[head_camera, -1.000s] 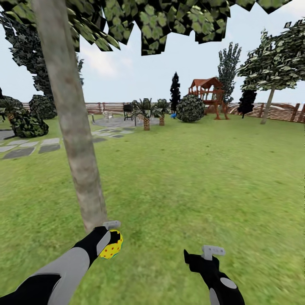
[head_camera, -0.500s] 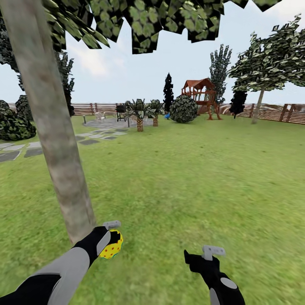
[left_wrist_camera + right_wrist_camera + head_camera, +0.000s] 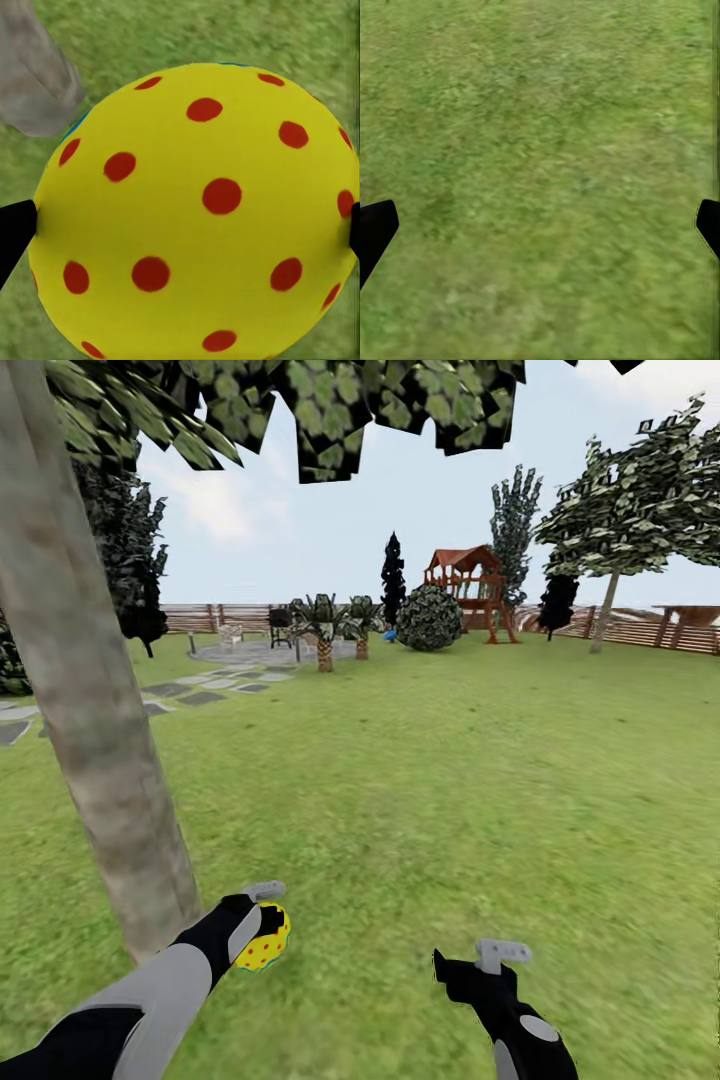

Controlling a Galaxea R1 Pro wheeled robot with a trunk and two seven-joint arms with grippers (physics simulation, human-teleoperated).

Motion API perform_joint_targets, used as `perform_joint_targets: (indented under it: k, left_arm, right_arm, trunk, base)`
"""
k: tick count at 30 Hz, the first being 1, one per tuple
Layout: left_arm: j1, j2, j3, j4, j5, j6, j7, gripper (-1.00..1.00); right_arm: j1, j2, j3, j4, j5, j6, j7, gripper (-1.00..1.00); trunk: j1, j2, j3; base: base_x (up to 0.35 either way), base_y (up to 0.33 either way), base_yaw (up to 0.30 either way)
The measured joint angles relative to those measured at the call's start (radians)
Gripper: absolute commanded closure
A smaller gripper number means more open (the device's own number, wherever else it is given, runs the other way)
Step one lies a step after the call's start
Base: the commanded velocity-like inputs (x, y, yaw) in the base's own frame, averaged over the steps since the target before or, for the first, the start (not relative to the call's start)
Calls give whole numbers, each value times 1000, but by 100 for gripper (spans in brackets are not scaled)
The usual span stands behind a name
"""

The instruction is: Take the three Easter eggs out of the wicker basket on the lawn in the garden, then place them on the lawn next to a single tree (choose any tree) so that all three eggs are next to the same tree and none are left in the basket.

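Egg (image 3: 263, 939) sits clamped in our left gripper (image 3: 262, 920) at seven o'clock, beside the tree (image 3: 85, 690), ready to set on the lawn (image 3: 450, 780), while our right gripper (image 3: 487, 960) hangs open, empty.

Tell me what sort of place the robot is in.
A simulated back garden, by the look of it: a broad lawn, a wooden fence along the far edge, a wooden playset, and a tree close by.
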Motion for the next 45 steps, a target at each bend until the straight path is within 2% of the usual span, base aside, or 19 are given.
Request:
perform_joint_targets:
  k: [7, 13, 19, 22, 27, 45]
  left_arm:
    - [0, 0, 0, 0, 1, 0, 0, 100]
    - [0, 0, 0, 0, 1, -2, -8, 100]
    - [0, 0, 0, 0, 1, -4, -9, 100]
    - [0, 1, 0, 0, 1, -38, -9, 100]
    - [0, 2, -1, 2, 2, -57, -10, 100]
    - [0, 2, 0, 14, 0, -50, -11, 100]
  right_arm:
    - [0, 0, 2, 0, 0, 0, -2, -100]
    - [0, 0, 3, 0, 0, 0, 0, -100]
    - [0, 0, 4, 0, 0, -1, 0, -100]
    - [0, 0, 4, 0, 0, 0, 0, -100]
    - [0, 0, 1, 1, 0, 1, -1, -100]
    - [0, 0, 0, 0, 0, 0, -2, -100]
  trunk:
    - [0, 0, 2]
    - [0, 0, 2]
    - [23, -42, -17]
    - [35, -63, -26]
    - [54, -98, -42]
    - [123, -224, -98]
  base:
    - [220, -108, -31]
    - [25, -26, -1]
    - [1, -1, 0]
    - [0, 0, 0]
    - [0, 0, 0]
    - [0, 0, 0]
